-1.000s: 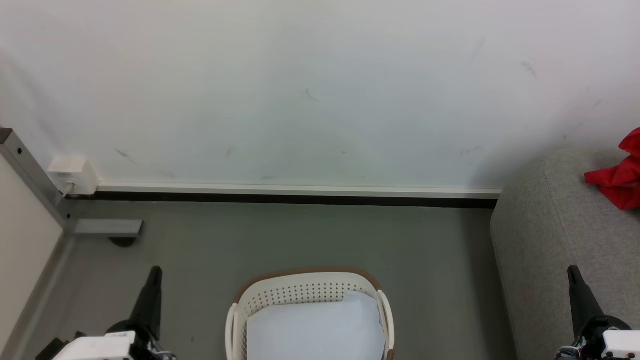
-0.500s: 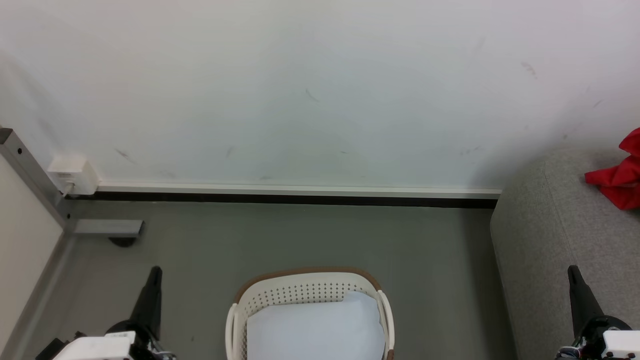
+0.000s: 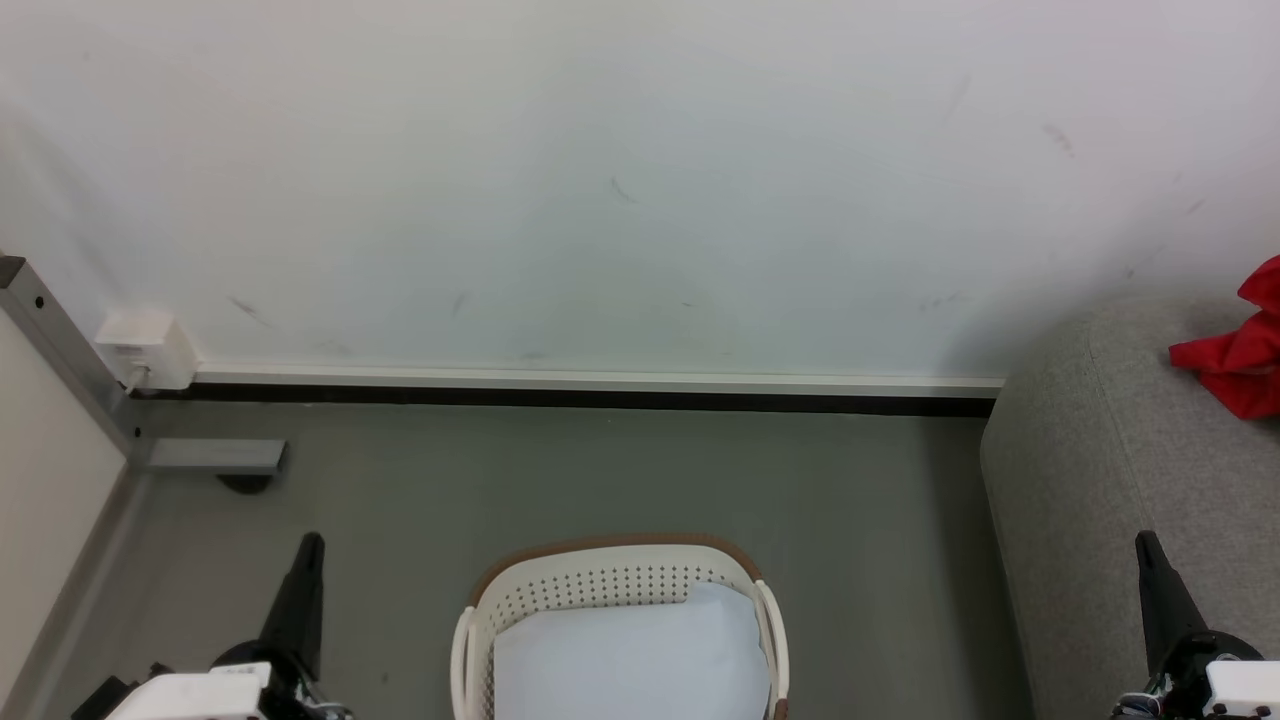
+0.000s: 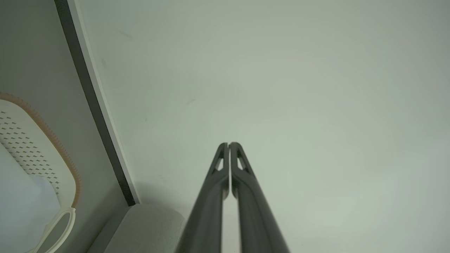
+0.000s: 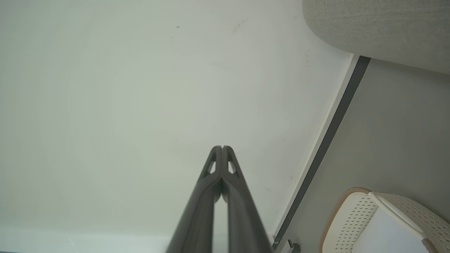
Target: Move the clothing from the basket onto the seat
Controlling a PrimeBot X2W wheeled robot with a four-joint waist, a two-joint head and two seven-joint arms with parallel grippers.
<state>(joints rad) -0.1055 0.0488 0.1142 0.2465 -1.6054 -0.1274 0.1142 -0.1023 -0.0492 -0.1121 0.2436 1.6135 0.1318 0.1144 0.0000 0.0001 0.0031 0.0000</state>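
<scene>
Perforated plastic basket [image 3: 612, 585], woven matt fabric seat [image 3: 1110, 450], soft red cloth clothing [image 3: 1240, 360].

My head view's right edge cuts off the red clothing [image 3: 1240, 365] lying on the seat [image 3: 1090, 480]. Its bottom edge crops the basket [image 3: 600, 585], so I can't see the near half.

The right pincer [image 5: 222, 147], tips pressed together, points at the white wall [image 5: 105, 88], with the sofa [image 5: 379, 28] and basket [image 5: 355, 218] near that wall's skirting [image 5: 332, 131].

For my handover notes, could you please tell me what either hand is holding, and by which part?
Nothing is held: the left hand and right hand are both shut, empty.
</scene>
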